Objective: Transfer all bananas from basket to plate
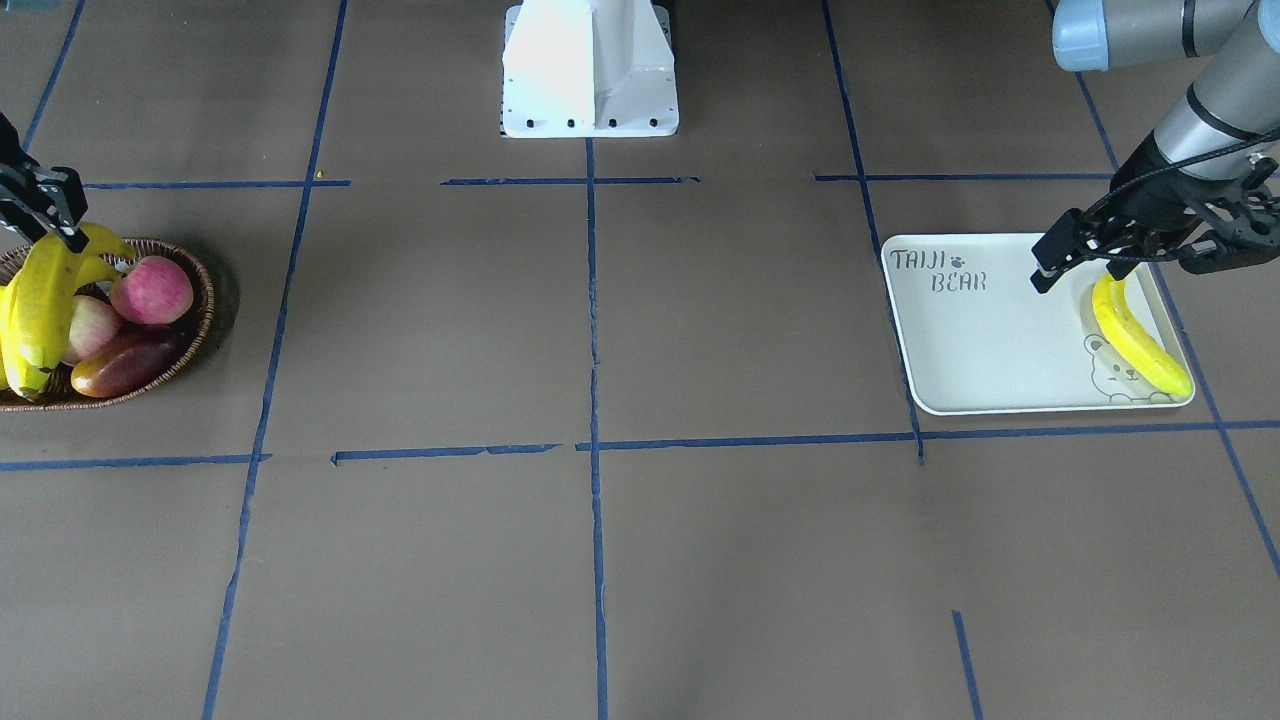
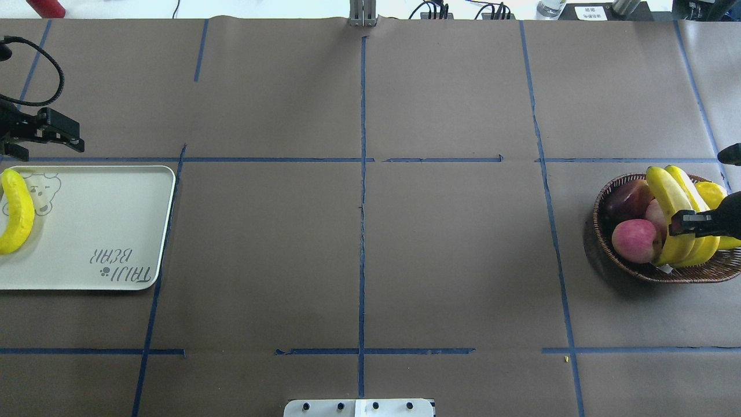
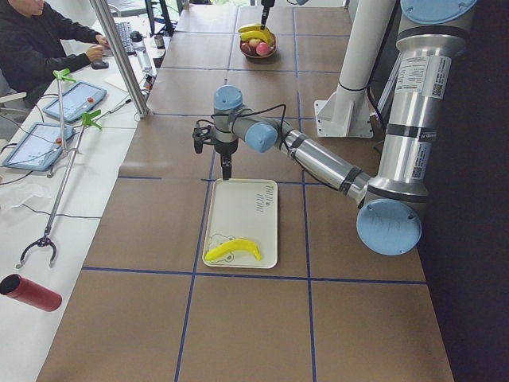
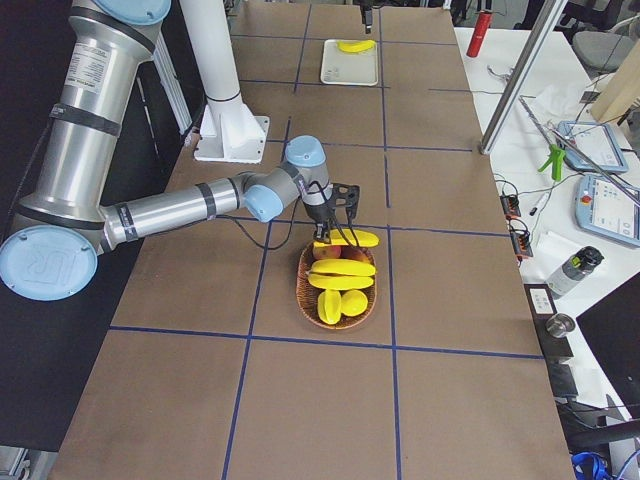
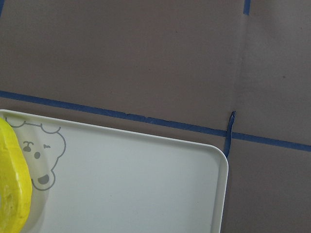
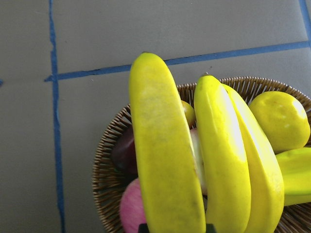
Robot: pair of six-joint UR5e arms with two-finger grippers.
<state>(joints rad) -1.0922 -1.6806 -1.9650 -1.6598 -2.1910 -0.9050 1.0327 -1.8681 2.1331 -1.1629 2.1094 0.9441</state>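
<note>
One banana [image 1: 1135, 335] lies on the plate [image 1: 980, 340], over the bear face at its end; it also shows in the overhead view [image 2: 16, 211]. My left gripper [image 1: 1075, 265] hovers open and empty over the plate's [image 2: 98, 220] far edge, beside that banana's tip. My right gripper [image 1: 50, 225] is shut on a second banana [image 6: 165, 160] and holds it a little above the basket [image 1: 195, 330]. Two more bananas [image 6: 223, 160] lie in the basket [image 2: 637, 272] right beside the held one [image 4: 352, 238].
The basket also holds pink apples [image 1: 150, 290], a dark red fruit [image 1: 125, 365] and stubby yellow fruits [image 6: 279, 121]. The white robot base [image 1: 590, 70] stands at mid-table. An operator [image 3: 40, 40] sits at the white side table, well away from a red bottle [image 3: 32, 293].
</note>
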